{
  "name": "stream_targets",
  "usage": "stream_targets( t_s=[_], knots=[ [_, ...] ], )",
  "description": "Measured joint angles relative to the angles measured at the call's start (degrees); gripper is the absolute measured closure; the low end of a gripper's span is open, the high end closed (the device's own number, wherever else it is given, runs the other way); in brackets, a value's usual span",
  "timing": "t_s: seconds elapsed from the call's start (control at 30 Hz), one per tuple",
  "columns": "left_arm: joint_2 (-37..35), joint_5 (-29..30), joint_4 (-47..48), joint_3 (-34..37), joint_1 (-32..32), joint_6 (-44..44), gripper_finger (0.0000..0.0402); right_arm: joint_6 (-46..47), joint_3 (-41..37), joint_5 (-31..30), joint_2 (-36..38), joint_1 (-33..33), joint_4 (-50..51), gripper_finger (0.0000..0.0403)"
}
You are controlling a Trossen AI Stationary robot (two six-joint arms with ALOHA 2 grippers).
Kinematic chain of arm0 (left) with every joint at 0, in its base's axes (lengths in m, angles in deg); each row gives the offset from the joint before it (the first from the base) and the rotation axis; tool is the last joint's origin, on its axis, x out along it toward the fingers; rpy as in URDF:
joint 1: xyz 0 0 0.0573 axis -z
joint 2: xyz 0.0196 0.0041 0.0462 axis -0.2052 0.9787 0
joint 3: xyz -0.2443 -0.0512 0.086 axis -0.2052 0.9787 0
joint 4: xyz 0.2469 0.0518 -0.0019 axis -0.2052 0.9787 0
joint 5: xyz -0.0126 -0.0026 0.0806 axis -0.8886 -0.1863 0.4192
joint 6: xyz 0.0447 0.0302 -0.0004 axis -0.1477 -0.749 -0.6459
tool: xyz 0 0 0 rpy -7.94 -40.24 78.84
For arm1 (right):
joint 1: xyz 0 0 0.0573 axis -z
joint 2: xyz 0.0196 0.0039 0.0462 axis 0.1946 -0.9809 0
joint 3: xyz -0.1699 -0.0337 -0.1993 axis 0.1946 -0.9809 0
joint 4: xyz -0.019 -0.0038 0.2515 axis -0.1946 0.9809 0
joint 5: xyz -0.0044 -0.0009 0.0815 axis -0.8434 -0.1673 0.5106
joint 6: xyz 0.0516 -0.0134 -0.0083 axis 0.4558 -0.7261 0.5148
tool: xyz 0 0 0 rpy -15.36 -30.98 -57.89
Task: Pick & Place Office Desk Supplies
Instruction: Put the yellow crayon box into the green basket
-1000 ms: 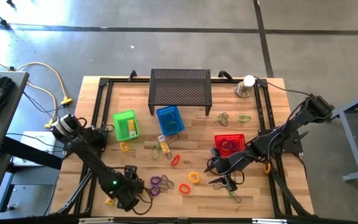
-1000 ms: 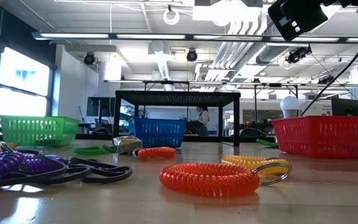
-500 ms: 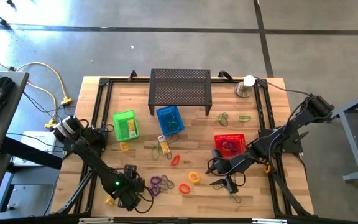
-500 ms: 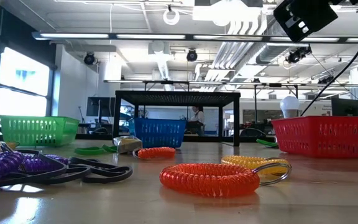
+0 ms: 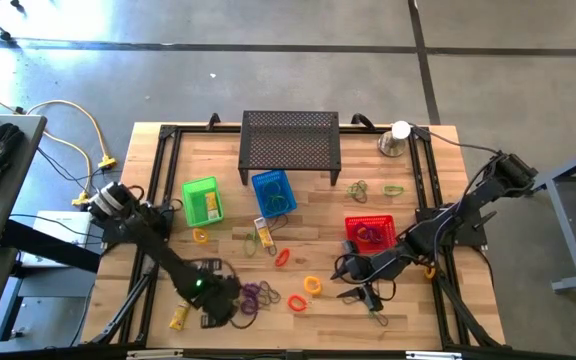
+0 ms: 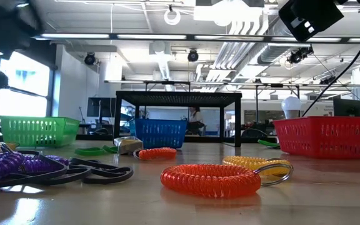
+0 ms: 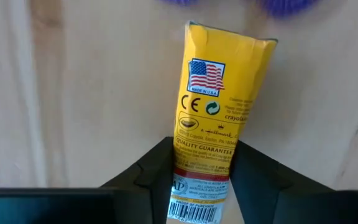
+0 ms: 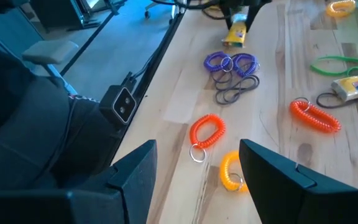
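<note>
**A:** Where is the yellow packet (image 7: 225, 87)?

**B:** It is held just above the wooden counter (image 5: 318, 215), near the front edge on the left arm's side. Its printed back is facing up.

**A:** Is anything gripping it?

**B:** The left hand (image 7: 202, 149) is clasping it. The two dark fingers are pressing against both long edges of the end with the barcode. The rest of the packet is sticking out past them.

**A:** What is sitting around it?

**B:** The purple coil loops (image 5: 258, 293) are lying near it, tangled with thin dark bands. Further toward the middle, an orange coil (image 6: 210, 179) and a yellow coil (image 5: 313, 286) are resting close together. A red coil (image 5: 282, 257) is lying a little behind them.

**A:** And the other arm?

**B:** The right hand (image 5: 346, 282) is hovering over the counter on the far side of those coils. Its fingers are standing well apart and are gripping nothing.

**A:** What is standing farther back?

**B:** A green basket (image 5: 202, 200) and a blue basket (image 5: 273, 192) are sitting left of centre. A red basket (image 5: 368, 230) is sitting on the right, with some loops in it. Behind the blue basket, the black perforated stand (image 5: 290, 145) is standing at the far edge. The silver cup with its white ball (image 5: 395, 140) is standing to the right of that stand.
</note>
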Motion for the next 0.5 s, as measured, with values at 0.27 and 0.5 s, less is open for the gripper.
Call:
stream_targets(
  t_s=[0.27,0.5],
  knots=[
    [-8.71,-3.34,9.62,-0.17,-12.09,-10.83,0.0269,-0.09,0.00,-2.63,0.00,-0.57,-0.05,0.0186],
    [-19.68,2.02,27.07,-0.20,-25.98,-4.50,0.0269,-0.47,0.00,-2.55,0.00,-0.54,0.00,0.0186]
  ],
)
